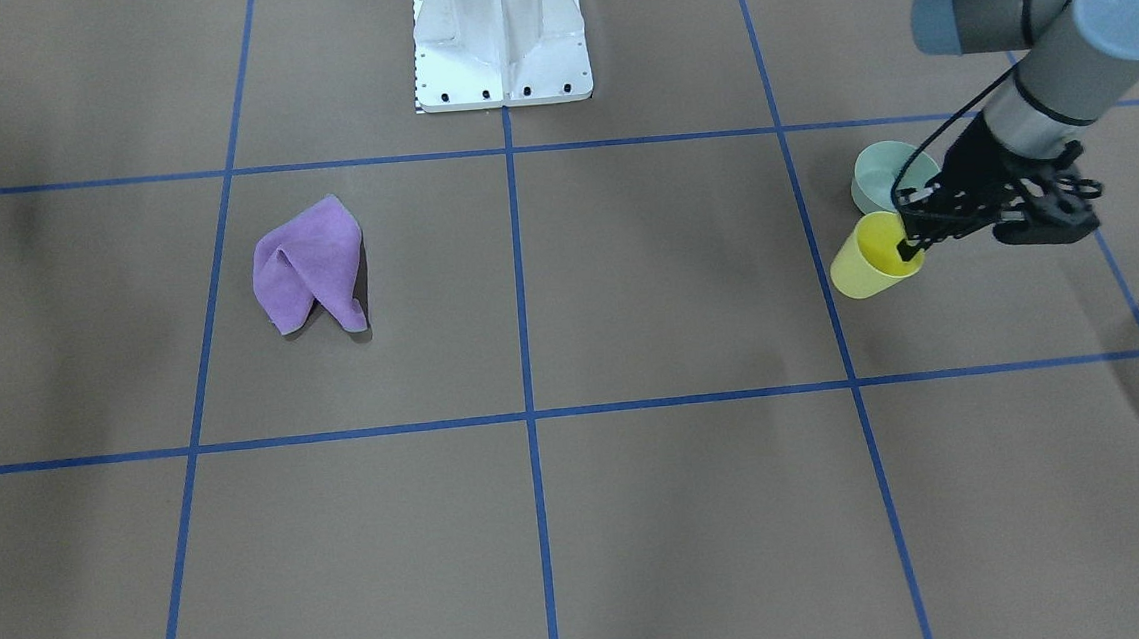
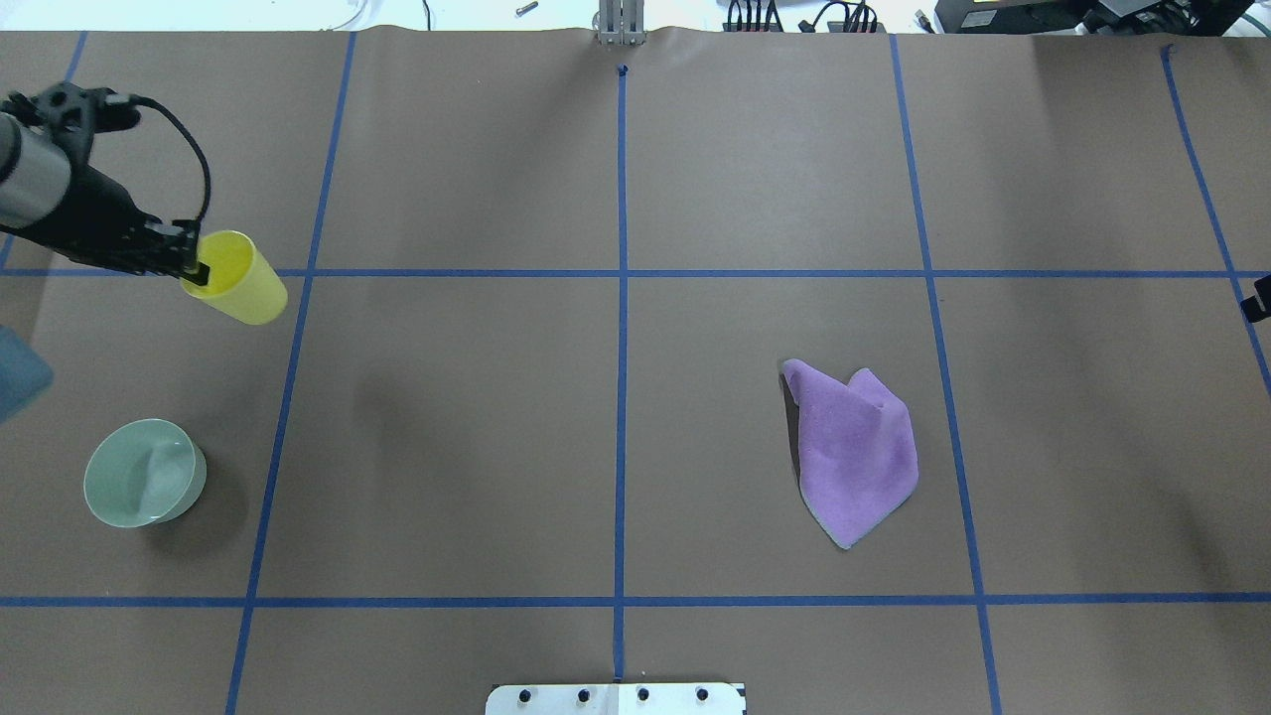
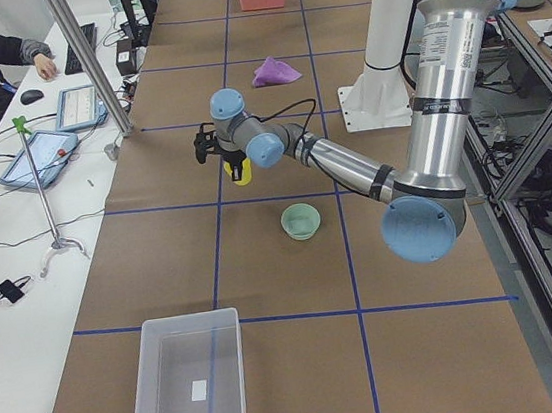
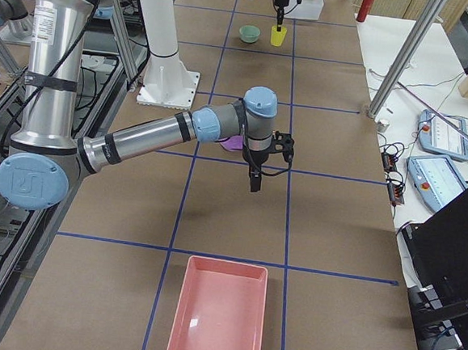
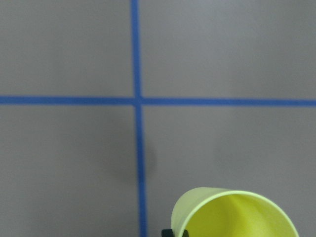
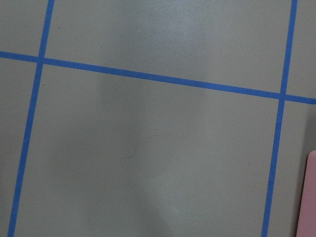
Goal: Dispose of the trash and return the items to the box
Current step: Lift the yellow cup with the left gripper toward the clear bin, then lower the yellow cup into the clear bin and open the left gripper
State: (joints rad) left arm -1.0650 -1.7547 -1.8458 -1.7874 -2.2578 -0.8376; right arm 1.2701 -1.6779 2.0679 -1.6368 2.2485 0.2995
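Note:
My left gripper (image 1: 910, 241) is shut on the rim of a yellow cup (image 1: 871, 258), with one finger inside the mouth. It holds the cup tilted above the table; the cup also shows in the overhead view (image 2: 238, 288) and the left wrist view (image 5: 237, 217). A pale green bowl (image 2: 144, 472) stands on the table close by. A crumpled purple cloth (image 2: 854, 452) lies on the robot's right half. The translucent box (image 3: 187, 384) stands at the table's left end. My right gripper (image 4: 255, 181) hangs over bare table near the cloth; I cannot tell whether it is open or shut.
A pink tray (image 4: 215, 315) stands at the table's right end; its edge shows in the right wrist view (image 6: 311, 197). The white robot base (image 1: 500, 39) stands at the middle of the robot's side. Blue tape lines grid the brown table.

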